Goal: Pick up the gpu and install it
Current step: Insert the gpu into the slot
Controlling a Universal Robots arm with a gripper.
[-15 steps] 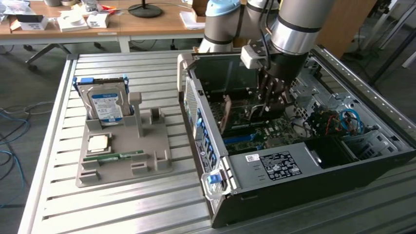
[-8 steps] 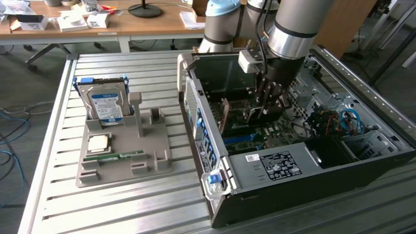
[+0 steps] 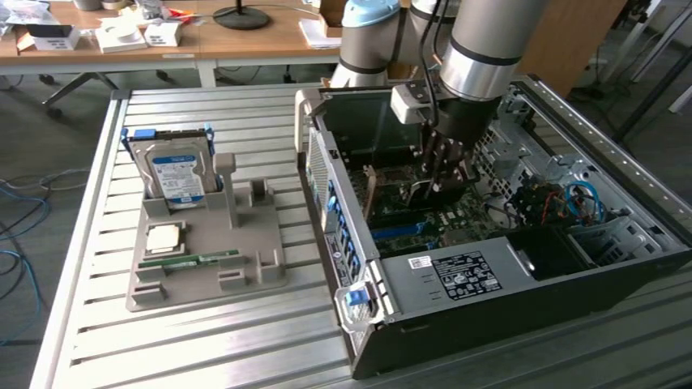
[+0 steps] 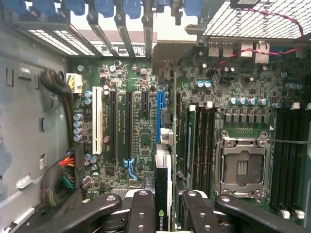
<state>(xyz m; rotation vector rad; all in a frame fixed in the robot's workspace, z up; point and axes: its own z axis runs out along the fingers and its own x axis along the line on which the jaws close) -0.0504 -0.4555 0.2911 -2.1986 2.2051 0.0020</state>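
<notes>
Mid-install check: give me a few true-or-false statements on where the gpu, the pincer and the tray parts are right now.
1. The pincer grips the gpu on edge. True.
2. The hard drive stands upright in the tray. True.
3. The pincer hangs over the tray. False: it is inside the open case, above the motherboard.
4. The memory stick lies inside the case. False: it lies on the tray, in front of the hard drive.
</notes>
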